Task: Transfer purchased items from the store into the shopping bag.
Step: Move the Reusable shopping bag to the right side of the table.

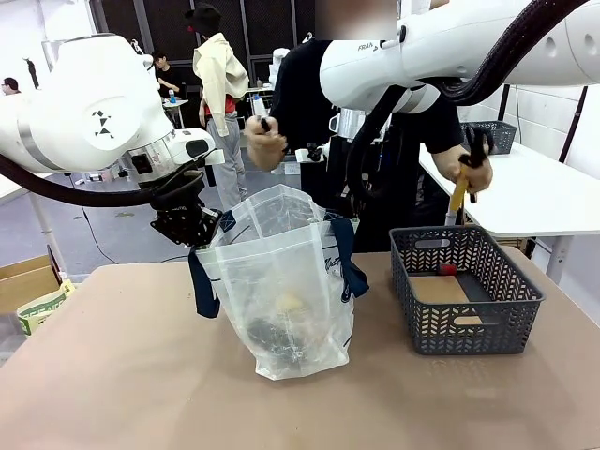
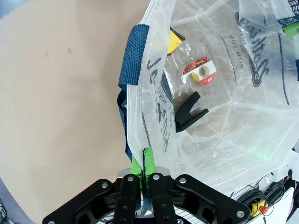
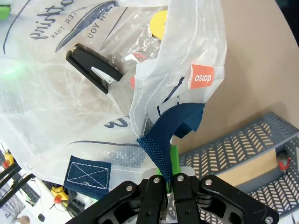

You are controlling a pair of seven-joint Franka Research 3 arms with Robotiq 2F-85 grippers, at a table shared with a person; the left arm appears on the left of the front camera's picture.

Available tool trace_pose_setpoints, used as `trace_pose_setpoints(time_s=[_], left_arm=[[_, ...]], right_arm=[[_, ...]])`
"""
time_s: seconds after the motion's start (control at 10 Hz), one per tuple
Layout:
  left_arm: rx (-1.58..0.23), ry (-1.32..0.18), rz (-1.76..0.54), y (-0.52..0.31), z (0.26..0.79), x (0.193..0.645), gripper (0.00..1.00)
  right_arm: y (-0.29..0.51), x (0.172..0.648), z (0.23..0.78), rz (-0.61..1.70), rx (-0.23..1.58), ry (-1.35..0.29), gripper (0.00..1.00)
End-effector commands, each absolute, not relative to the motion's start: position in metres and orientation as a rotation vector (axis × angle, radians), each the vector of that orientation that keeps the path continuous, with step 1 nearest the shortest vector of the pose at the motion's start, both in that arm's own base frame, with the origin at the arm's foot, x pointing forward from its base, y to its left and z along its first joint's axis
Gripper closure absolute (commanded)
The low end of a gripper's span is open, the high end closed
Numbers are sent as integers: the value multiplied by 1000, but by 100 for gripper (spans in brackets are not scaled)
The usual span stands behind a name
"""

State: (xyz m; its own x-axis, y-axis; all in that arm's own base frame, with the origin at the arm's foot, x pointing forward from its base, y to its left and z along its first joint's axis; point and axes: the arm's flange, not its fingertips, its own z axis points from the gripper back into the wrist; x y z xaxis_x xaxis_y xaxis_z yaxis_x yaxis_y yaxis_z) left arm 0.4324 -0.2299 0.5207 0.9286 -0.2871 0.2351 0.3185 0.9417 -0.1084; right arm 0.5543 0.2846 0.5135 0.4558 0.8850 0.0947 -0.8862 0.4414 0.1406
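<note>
The shopping bag (image 1: pixel 281 281), a translucent plastic tote with navy handles, stands mid-table with its mouth held apart. My left gripper (image 1: pixel 200 230) is shut on its left rim and handle strap (image 2: pixel 144 168). On the far right side my right gripper (image 1: pixel 349 211) is shut on the other navy handle (image 3: pixel 168 163). Inside the bag lie a black stapler (image 2: pixel 189 112), a red tape roll (image 2: pixel 198 74) and a yellow item (image 2: pixel 175 41); the stapler (image 3: pixel 93 70) also shows through the wall. A person's hand holds a yellow-handled tool (image 1: pixel 461 187) above the basket.
A dark grey lattice basket (image 1: pixel 469 323) stands right of the bag with a small red item (image 1: pixel 448 269) inside. It sits just to the right of my right gripper (image 3: pixel 247 144). A cardboard box (image 1: pixel 23 281) is off the table's left edge. The person's other hand (image 1: pixel 265 141) is raised behind the bag.
</note>
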Motion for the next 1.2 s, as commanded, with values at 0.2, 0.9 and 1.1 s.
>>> trace_pose_setpoints(time_s=[0.2, 0.9, 1.1], left_arm=[[-145, -220, -308, -229, 522, 432, 100], [-145, -220, -308, -229, 522, 432, 100], [-145, -220, -308, -229, 522, 432, 100]], right_arm=[[284, 554, 513, 1094, 189, -4, 100], [284, 554, 513, 1094, 189, -4, 100], [284, 554, 513, 1094, 189, -4, 100]])
